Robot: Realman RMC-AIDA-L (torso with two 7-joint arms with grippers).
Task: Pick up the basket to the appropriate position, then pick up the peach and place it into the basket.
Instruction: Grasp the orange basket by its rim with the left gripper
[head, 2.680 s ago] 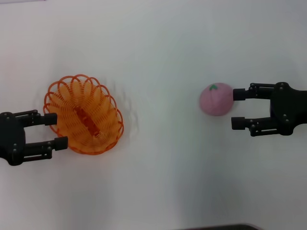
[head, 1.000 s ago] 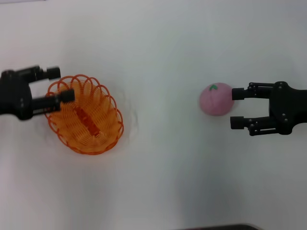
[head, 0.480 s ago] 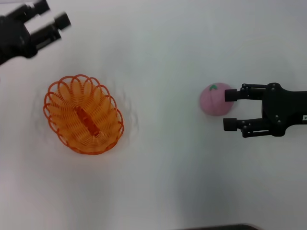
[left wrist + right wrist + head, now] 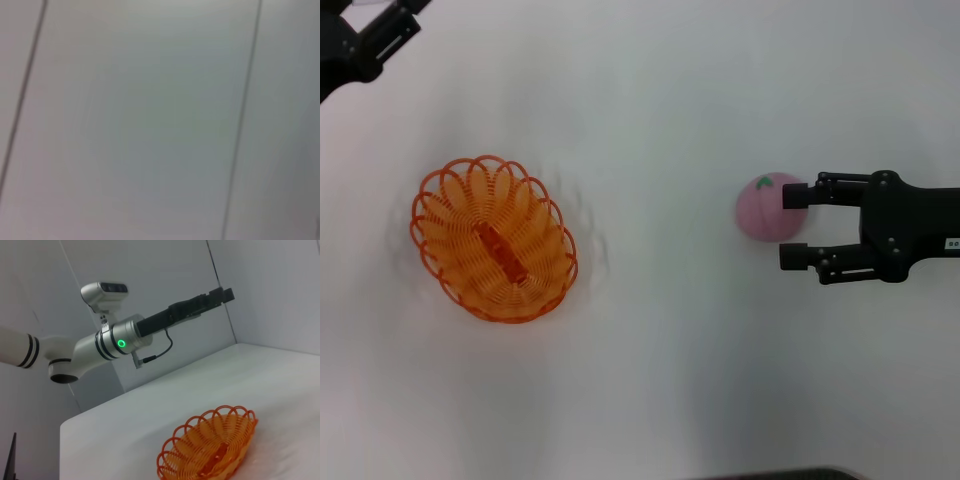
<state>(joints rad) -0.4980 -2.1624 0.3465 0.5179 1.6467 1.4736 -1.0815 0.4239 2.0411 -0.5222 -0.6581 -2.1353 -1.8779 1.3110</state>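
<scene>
The orange wire basket [image 4: 495, 238] sits on the white table at the left, empty; it also shows in the right wrist view [image 4: 210, 450]. The pink peach [image 4: 765, 208] lies at the right. My right gripper [image 4: 793, 227] is open well above the table just right of the peach, and its far fingertip [image 4: 795, 195] overlaps the peach's right edge. My left gripper [image 4: 390, 25] is open and empty at the far left corner, well away from the basket; in the right wrist view it hangs high in the air [image 4: 222, 295]. The left wrist view shows only a grey wall.
The white table [image 4: 650, 380] bears nothing else. The left arm's silver wrist with a green light [image 4: 117, 340] hangs above the table's far side. Grey wall panels stand behind.
My left gripper has left the basket's rim and risen toward the far left corner. My right gripper has moved left up to the peach. The basket and the peach have not moved.
</scene>
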